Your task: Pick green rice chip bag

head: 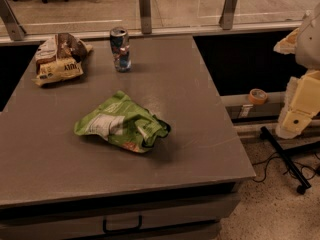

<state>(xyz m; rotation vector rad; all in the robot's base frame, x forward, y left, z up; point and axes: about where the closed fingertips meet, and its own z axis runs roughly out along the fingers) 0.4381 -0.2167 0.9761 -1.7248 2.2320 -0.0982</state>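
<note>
Gripper (299, 108) at far right of view: cream-yellow blocky segments, boxy edges; pale grey-white arm (311, 36) above

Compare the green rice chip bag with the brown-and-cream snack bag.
Colour: the green rice chip bag is bright green with a white panel; the brown-and-cream snack bag is brown and cream. Place: the green one lies mid-table; the brown one sits at the far left corner, left of the can. Both are crumpled and lie on the table. The gripper is off the table, at the view's right edge.
</note>
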